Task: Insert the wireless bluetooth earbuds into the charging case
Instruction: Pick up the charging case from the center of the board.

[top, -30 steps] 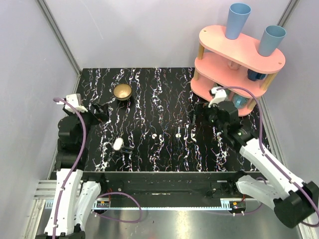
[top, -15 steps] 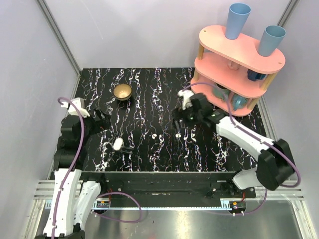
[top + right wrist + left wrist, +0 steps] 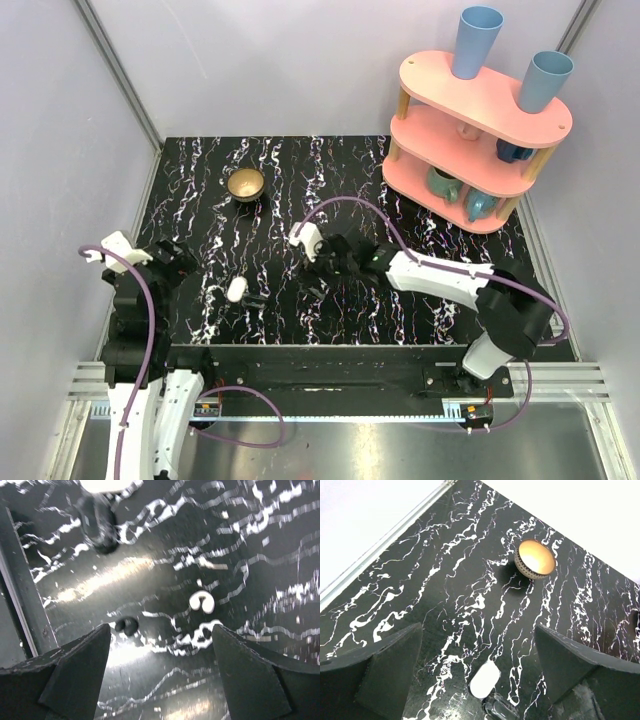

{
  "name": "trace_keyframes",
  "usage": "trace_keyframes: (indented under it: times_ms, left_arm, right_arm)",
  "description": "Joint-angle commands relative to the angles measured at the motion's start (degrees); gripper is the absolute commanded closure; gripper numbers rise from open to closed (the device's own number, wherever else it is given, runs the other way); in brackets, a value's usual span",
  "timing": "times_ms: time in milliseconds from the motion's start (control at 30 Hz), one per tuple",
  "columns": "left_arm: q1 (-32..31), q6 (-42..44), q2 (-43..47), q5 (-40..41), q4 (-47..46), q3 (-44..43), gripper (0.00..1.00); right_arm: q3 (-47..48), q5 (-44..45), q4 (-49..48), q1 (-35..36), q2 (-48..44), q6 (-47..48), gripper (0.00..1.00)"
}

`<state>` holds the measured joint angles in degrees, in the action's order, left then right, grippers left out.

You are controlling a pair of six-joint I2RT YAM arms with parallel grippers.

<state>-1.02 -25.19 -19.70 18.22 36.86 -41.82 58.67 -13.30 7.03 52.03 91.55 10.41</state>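
The white charging case lies open on the black marbled table at the front left. It also shows in the left wrist view. My left gripper is open and empty to its left, with the case low between the fingers in its wrist view. My right gripper is open above the table's middle. In its wrist view one small white curved earbud lies just beyond the right finger. The second earbud is not clearly seen.
The case's dark lid sticks out at its right end. A small dark lump lies by my right gripper's left finger. A brass bowl stands at the back left. A pink tiered shelf with blue cups and mugs fills the back right.
My right arm has swung left from beside the shelf to the table's middle, over the earbuds. My left gripper has drawn back toward the near left edge.
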Motion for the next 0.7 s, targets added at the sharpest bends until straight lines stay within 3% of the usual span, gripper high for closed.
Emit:
trace_keyframes:
  times_ms: [0,367,667]
  left_arm:
    - [0.23,-2.06,1.77,4.90,-0.47,0.43,0.01]
    - [0.23,-2.32,1.16,5.78,-0.47,0.43,0.01]
    - [0.23,-2.50,0.98,5.86,-0.56,0.60,0.01]
  right_arm:
    - [1.17,-3.31,-14.23,3.68,3.63,6.27,0.11]
    - [7.50,-7.88,-22.75,6.85,16.11,11.47,0.15]
    - [12.43,-11.74,-22.32,8.26,21.13,14.02,0.15]
